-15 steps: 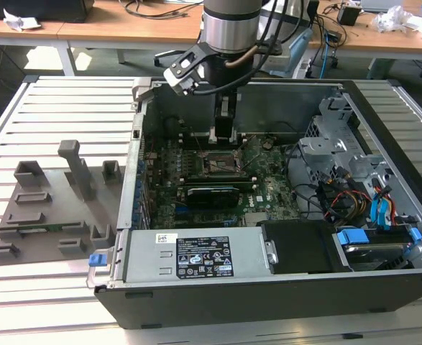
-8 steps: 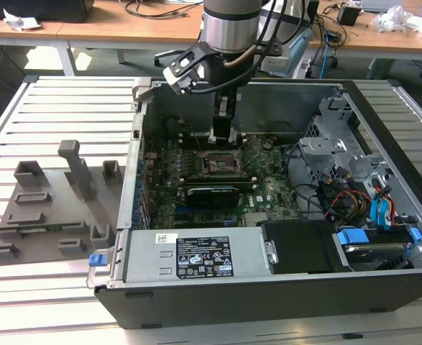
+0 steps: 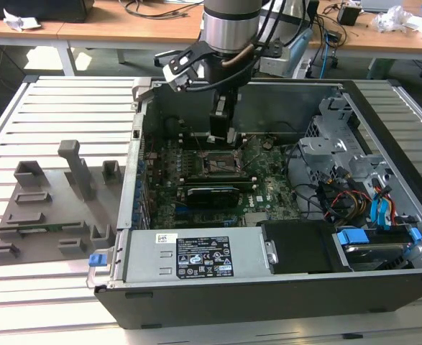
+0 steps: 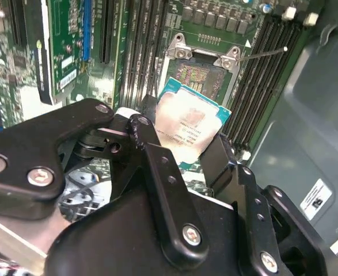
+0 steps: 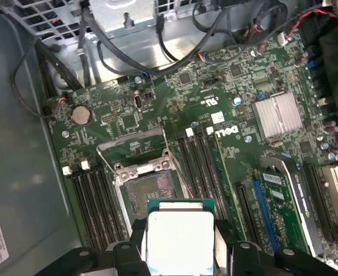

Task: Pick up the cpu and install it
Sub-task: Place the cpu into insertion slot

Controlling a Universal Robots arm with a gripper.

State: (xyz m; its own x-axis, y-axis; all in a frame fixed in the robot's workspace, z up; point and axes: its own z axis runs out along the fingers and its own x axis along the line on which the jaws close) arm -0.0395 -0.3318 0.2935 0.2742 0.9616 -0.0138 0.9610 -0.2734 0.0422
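Here the pincer [image 5: 180,256] pinches the cpu [image 5: 180,233] by opposite edges, silver top toward the wrist cameras, above the open socket [image 5: 151,187]; its underside is hidden.

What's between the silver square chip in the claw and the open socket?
Nothing; the first wrist view shows bare air from silver square chip to open socket.

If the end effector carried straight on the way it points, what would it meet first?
Probably the open socket, just beyond the cpu that the end effector grips; depth unclear.
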